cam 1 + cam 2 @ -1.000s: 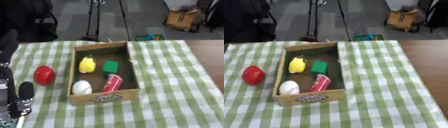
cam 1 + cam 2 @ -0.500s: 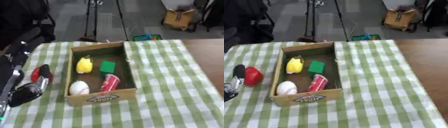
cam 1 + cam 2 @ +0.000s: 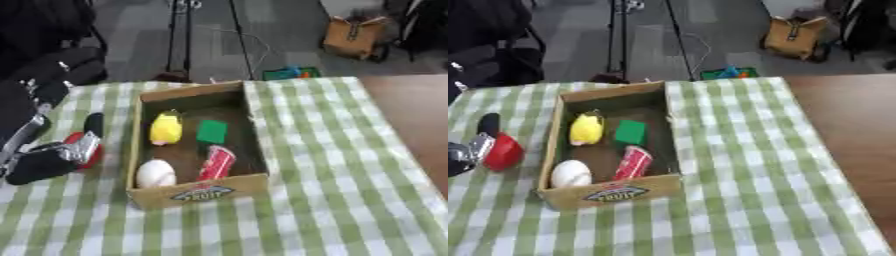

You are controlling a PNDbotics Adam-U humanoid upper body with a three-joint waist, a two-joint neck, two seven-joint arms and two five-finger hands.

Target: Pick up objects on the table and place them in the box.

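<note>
A red round object (image 3: 507, 151) lies on the checked cloth left of the cardboard box (image 3: 203, 189). My left hand (image 3: 51, 159) comes in from the left and reaches it, still open: one finger (image 3: 93, 124) stands along its far side, and the rest of the hand covers its near left side. It still rests on the cloth. In the box lie a yellow object (image 3: 165, 128), a green block (image 3: 212, 131), a red can (image 3: 217, 163) and a white ball (image 3: 155, 173). My right hand shows in no view.
The green-and-white checked cloth (image 3: 341, 165) covers the table, with bare brown tabletop (image 3: 850, 115) at the right. Beyond the far edge are a tripod, a brown bag (image 3: 354, 37) on the floor and a dark chair at the left.
My left arm has come in from the lower left and its hand is at the red object, still open. The camera has also shifted a little.
</note>
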